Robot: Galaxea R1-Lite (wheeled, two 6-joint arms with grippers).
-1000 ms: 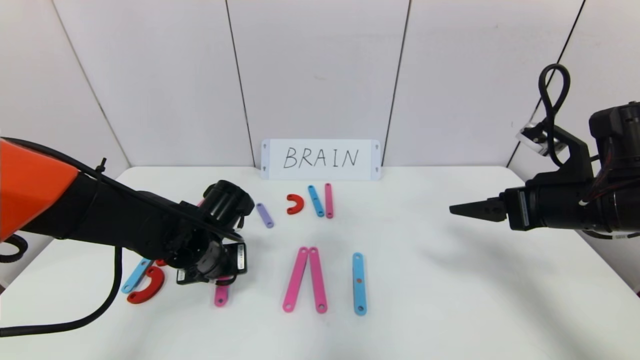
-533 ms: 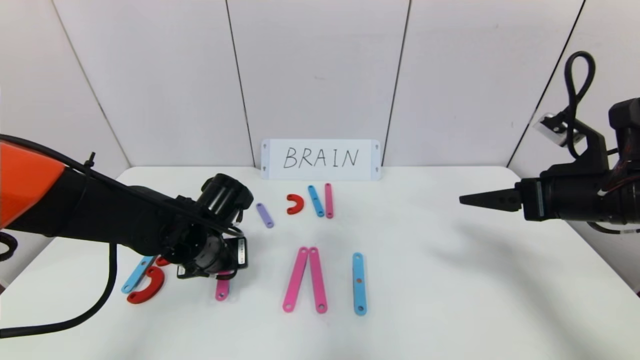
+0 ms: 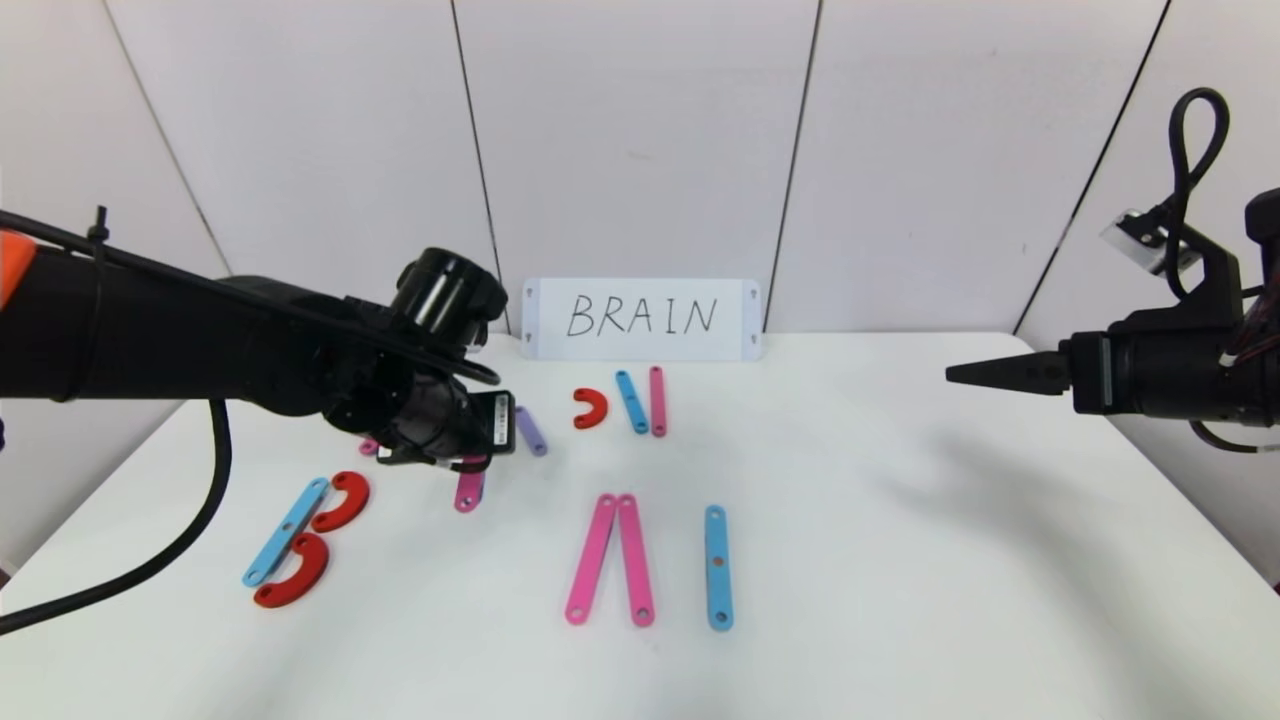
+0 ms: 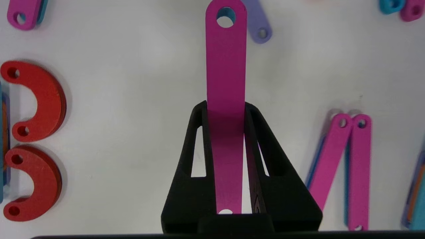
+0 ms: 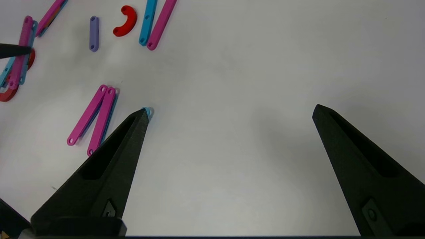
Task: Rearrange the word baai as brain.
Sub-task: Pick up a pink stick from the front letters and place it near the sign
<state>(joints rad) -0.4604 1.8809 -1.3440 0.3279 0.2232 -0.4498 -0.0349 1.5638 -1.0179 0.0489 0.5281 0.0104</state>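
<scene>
My left gripper (image 3: 462, 464) is shut on a long pink strip (image 3: 468, 492) and holds it above the table, left of centre; in the left wrist view the strip (image 4: 225, 66) sticks out beyond the gripper (image 4: 225, 108). On the table, a blue strip (image 3: 285, 530) and two red curves (image 3: 342, 500) (image 3: 295, 572) form a B. Two pink strips (image 3: 592, 558) (image 3: 635, 560) lean together at their far ends. A blue strip (image 3: 717, 567) stands as an I. My right gripper (image 3: 960, 375) is open and empty, high at the right (image 5: 229, 111).
A white card with handwritten BRAIN (image 3: 642, 318) stands at the back. Before it lie a short purple strip (image 3: 530, 430), a red curve (image 3: 590, 407), a blue strip (image 3: 631, 401) and a pink strip (image 3: 657, 400). Another pink strip's end (image 3: 369, 447) shows behind my left gripper.
My left gripper has risen and moved toward the back with the pink strip, uncovering the B. My right gripper has drawn back to the right.
</scene>
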